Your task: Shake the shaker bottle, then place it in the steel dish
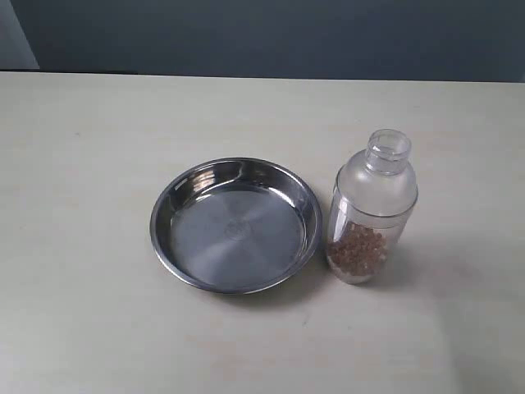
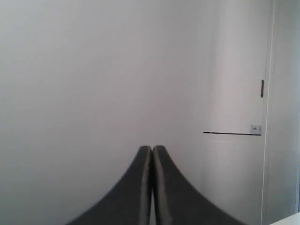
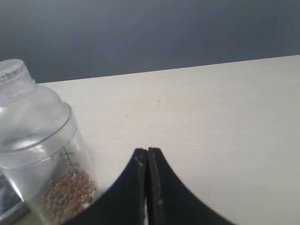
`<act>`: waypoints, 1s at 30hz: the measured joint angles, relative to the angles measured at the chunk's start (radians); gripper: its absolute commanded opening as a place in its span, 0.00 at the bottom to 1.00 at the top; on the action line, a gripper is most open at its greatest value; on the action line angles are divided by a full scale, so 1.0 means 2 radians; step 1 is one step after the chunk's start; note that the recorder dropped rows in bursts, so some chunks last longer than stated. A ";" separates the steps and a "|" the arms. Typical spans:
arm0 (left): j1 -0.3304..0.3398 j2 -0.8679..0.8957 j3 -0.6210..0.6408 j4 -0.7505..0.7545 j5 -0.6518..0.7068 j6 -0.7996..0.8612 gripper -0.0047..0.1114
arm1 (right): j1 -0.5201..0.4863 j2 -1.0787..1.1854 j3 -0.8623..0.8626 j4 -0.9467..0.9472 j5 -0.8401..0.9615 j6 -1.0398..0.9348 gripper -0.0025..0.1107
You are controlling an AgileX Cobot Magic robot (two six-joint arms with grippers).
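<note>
The shaker bottle (image 1: 371, 209) stands upright on the table just right of the steel dish (image 1: 235, 224), clear plastic with brown granules at its bottom. The dish holds nothing. Neither gripper shows in the exterior view. In the right wrist view the bottle (image 3: 40, 150) stands close beside my right gripper (image 3: 147, 151), whose fingers are pressed together with nothing between them; a sliver of the dish's rim (image 3: 9, 210) shows by the bottle. My left gripper (image 2: 152, 148) is shut on nothing and faces a pale wall, with no task object in its view.
The pale table (image 1: 82, 312) stretches around the dish and bottle, ending at a dark wall (image 1: 271, 37) behind. In the left wrist view only a light wall with a thin dark line (image 2: 229, 133) shows.
</note>
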 measured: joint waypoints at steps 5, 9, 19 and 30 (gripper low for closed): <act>-0.005 0.089 -0.026 0.056 -0.051 0.010 0.04 | 0.000 0.000 0.000 0.000 0.000 0.000 0.01; -0.038 0.150 -0.026 0.103 -0.041 0.010 0.04 | 0.000 0.000 0.000 0.000 0.000 0.000 0.01; -0.169 0.276 -0.061 0.124 -0.055 0.077 0.47 | 0.000 0.000 0.000 0.000 0.000 0.000 0.01; -0.194 0.317 -0.102 0.107 -0.131 0.084 0.95 | 0.000 0.000 0.000 0.000 0.000 0.000 0.01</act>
